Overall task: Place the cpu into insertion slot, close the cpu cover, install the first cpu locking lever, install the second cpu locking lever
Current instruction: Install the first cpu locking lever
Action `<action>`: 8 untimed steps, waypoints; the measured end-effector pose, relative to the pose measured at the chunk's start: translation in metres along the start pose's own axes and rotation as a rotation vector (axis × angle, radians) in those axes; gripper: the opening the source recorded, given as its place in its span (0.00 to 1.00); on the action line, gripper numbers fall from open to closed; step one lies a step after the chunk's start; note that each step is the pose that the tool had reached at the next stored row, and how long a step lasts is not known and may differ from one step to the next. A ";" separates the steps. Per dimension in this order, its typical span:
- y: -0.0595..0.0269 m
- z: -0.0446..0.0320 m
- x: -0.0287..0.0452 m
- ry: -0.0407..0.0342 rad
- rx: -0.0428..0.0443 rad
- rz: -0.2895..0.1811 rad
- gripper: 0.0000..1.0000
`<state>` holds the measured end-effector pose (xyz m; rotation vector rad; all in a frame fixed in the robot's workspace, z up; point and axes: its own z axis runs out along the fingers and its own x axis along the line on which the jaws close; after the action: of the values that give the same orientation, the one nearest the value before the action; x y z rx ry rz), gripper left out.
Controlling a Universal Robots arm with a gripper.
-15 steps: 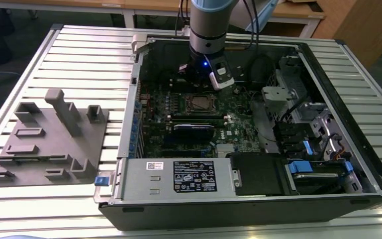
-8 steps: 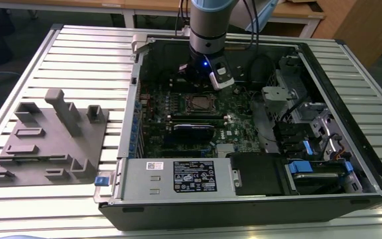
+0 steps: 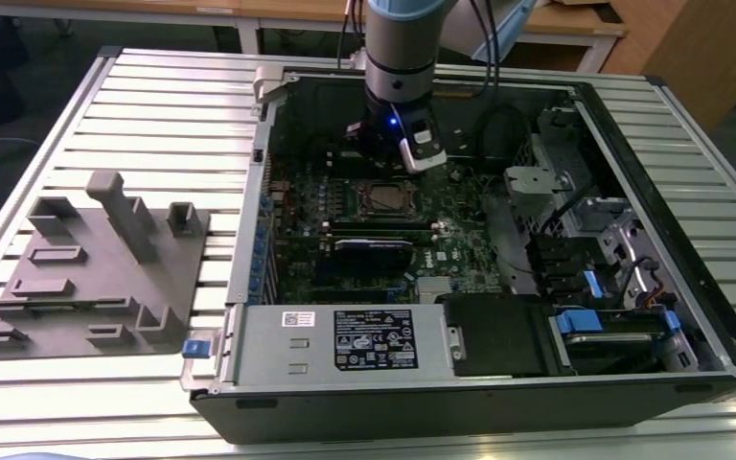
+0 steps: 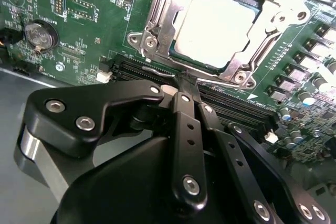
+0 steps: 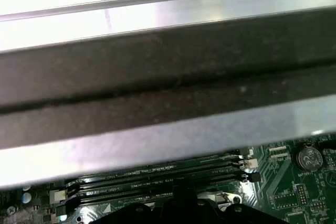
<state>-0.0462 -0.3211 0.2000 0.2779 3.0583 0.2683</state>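
Note:
The cpu (image 4: 215, 22) lies with its silver top showing in the insertion slot (image 3: 387, 199) on the green motherboard. Over it, the cpu cover (image 4: 157, 22) lies down as a silver frame around the chip. A thin wire locking lever (image 4: 155, 70) runs along the socket's edge nearest my gripper. The black gripper (image 4: 187, 81) is shut, its two fingertips pressed together right at that lever beside the memory slots. They do not pinch the lever; whether they touch it is unclear. In the exterior view the gripper (image 3: 391, 155) hangs just behind the socket.
Long black memory slots (image 4: 236, 108) (image 5: 157, 179) lie between gripper and socket. A coin battery (image 4: 39, 34) sits on the board. The case's back wall (image 5: 168, 77) rises close behind the wrist. A grey fixture plate (image 3: 87, 278) lies at the exterior view's left, the power supply (image 3: 342, 340) in front.

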 end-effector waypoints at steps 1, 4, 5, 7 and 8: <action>0.0004 0.0001 0.0001 -0.0013 0.0022 0.005 0.11; 0.0020 0.0003 0.0004 -0.0050 0.0089 0.019 0.11; 0.0027 0.0004 0.0005 -0.0061 0.0112 0.023 0.11; 0.0037 0.0006 0.0007 -0.0082 0.0157 0.030 0.11; 0.0041 0.0007 0.0007 -0.0092 0.0177 0.033 0.11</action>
<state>-0.0462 -0.3169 0.2000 0.3304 3.0507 0.2411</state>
